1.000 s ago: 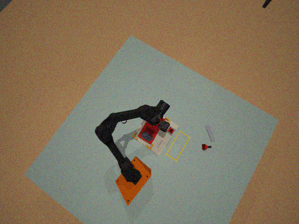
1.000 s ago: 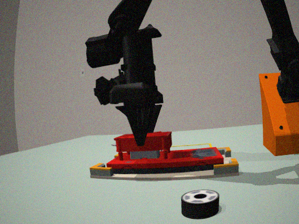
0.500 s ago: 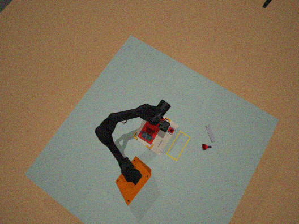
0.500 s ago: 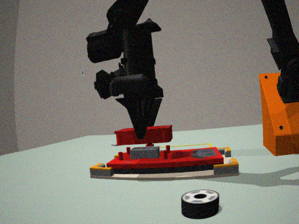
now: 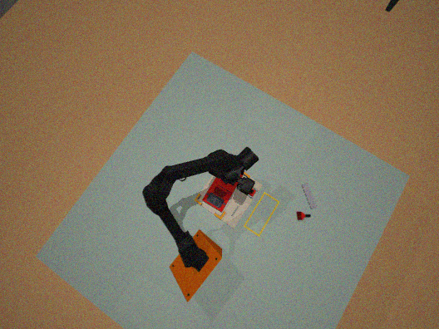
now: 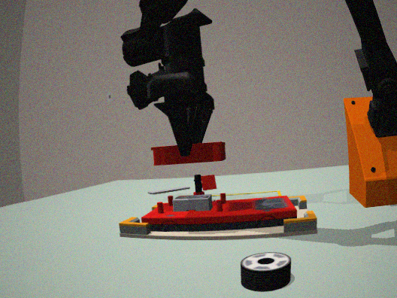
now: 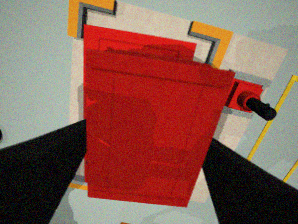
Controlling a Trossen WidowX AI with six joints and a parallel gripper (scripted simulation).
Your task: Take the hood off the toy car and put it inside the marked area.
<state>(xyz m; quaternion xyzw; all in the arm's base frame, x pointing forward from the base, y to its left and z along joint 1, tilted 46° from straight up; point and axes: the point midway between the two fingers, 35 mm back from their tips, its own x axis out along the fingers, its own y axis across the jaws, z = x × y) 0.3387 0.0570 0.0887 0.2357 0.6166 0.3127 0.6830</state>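
The red hood is in the air, nearly level, above the front of the toy car. My gripper is shut on the hood's two long sides; in the exterior view the hood hides the far finger. The red car body sits below with its grey engine block uncovered and a visible gap under the hood. The marked area, a yellow outline, lies on the table beside the car's plate. The hood is not over it.
A pale plate with orange-topped corner brackets holds the car. A black peg stands at its side near the yellow outline. A wheel, a grey strip and a red-and-black piece lie on the table.
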